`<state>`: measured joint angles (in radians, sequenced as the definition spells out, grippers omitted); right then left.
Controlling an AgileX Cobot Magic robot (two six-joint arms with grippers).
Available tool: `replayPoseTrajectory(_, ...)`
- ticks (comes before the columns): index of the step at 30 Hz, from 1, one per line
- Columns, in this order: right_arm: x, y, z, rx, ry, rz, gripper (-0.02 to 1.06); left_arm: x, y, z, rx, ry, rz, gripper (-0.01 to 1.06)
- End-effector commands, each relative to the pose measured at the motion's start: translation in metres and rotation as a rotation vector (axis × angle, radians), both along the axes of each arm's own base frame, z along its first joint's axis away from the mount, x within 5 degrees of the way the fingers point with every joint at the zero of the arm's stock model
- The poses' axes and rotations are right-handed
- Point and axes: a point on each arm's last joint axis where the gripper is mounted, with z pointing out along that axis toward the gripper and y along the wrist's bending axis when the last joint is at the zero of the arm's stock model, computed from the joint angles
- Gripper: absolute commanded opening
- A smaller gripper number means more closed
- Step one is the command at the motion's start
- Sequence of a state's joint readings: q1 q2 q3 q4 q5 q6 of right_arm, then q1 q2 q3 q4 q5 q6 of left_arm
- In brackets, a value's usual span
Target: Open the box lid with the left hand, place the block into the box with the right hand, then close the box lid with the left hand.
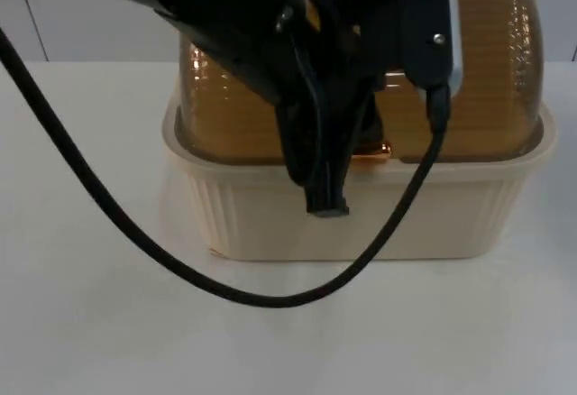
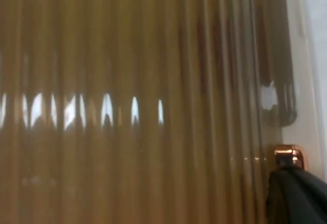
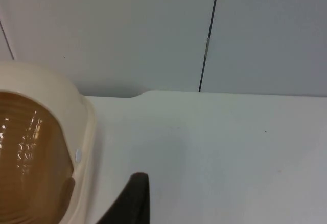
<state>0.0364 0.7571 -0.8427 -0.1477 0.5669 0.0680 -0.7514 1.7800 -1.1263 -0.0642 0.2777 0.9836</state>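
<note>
1. The box (image 1: 361, 215), cream with an amber ribbed lid (image 1: 487, 79), sits on the white tabletop (image 1: 90, 323) at about 1 o'clock from the centre of the top view. The lid looks down and shut over the rim.
2. The left tool (image 1: 326, 198) hangs over the box's front edge by the lid's copper-coloured handle (image 1: 379, 150). In the left wrist view the lid (image 2: 127, 106) is very close, with the handle (image 2: 288, 156) just beside a fingertip (image 2: 296, 196). Whether the fingers are apart or together cannot be told.
3. The right arm waits beside the box; its wrist view takes in the box's end (image 3: 82, 147), bare tabletop (image 3: 230, 157) and the grey wall (image 3: 127, 29). The right tool's state cannot be told.
4. Judged step: the lid is being handled by the left arm, either at opening or at closing; the block's place cannot be told.
5. The next move calls for a firm hold on the small handle and an arc following the lid's curve.
6. No brand, label or writing can be read.
</note>
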Motion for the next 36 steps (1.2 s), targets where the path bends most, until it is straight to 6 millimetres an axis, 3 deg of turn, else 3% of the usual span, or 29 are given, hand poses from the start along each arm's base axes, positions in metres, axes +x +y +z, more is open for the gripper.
replayPoseTrajectory(1, -0.001, 0.000, 0.000, -0.003, -0.004, -0.001, 1.05, -0.003, 0.000, 0.012, -0.050, -0.018, 0.021, 0.00)
replayPoseTrajectory(13, -0.001, 0.000, 0.000, 0.002, -0.005, -0.003, 1.05, -0.016, 0.026, 0.079, -0.431, 0.154, 0.372, 0.00)
replayPoseTrajectory(20, -0.001, 0.000, 0.000, 0.001, -0.002, -0.004, 1.05, -0.010, 0.056, 0.083, -0.509, 0.167, 0.508, 0.00)
replayPoseTrajectory(23, -0.001, 0.000, 0.000, 0.001, 0.000, -0.004, 1.05, -0.008, 0.089, 0.077, -0.567, 0.160, 0.634, 0.00)
replayPoseTrajectory(24, -0.001, 0.000, 0.000, 0.001, 0.000, -0.004, 1.05, -0.008, 0.110, 0.076, -0.607, 0.157, 0.717, 0.00)
replayPoseTrajectory(25, -0.001, 0.000, 0.000, 0.001, 0.000, -0.004, 1.05, -0.008, 0.110, 0.076, -0.607, 0.157, 0.717, 0.00)
replayPoseTrajectory(29, -0.001, 0.000, 0.000, 0.001, 0.000, -0.004, 1.05, -0.005, 0.164, 0.083, -0.701, 0.151, 0.944, 0.00)
replayPoseTrajectory(30, -0.001, 0.000, 0.000, 0.001, 0.000, -0.004, 1.05, -0.005, 0.164, 0.083, -0.701, 0.151, 0.944, 0.00)
replayPoseTrajectory(36, -0.001, 0.000, 0.000, 0.001, 0.000, -0.004, 1.05, -0.002, 0.236, 0.088, -0.695, 0.080, 1.244, 0.00)
